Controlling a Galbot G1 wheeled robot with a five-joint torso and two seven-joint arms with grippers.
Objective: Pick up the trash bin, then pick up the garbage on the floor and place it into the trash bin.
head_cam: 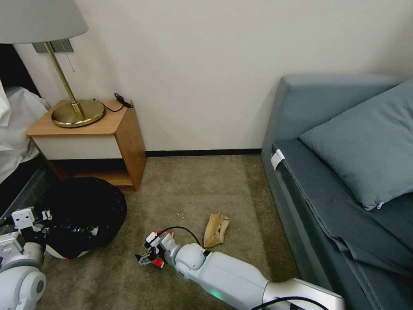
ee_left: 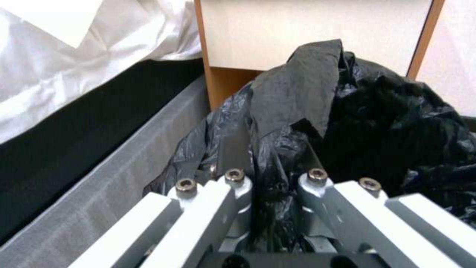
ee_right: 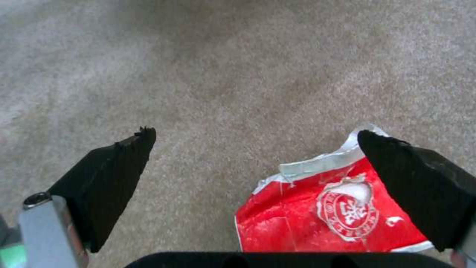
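The right end effector (head_cam: 146,258), low centre in the head view, hangs spread over the red snack packet (ee_right: 322,208) on the carpet; centre first (the packet hugs one pad (ee_right: 421,186)), then close. At lower left, the left end effector (ee_left: 270,175) is clamped on the trash bin (head_cam: 81,215) liner.

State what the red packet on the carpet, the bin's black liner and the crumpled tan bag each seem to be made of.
Red snack packet: glossy plastic film with a torn silvery edge, probably foil-lined. Black liner of the trash bin: thin shiny plastic, finely wrinkled. Crumpled tan bag: matte paper, judging by its stiff creases.
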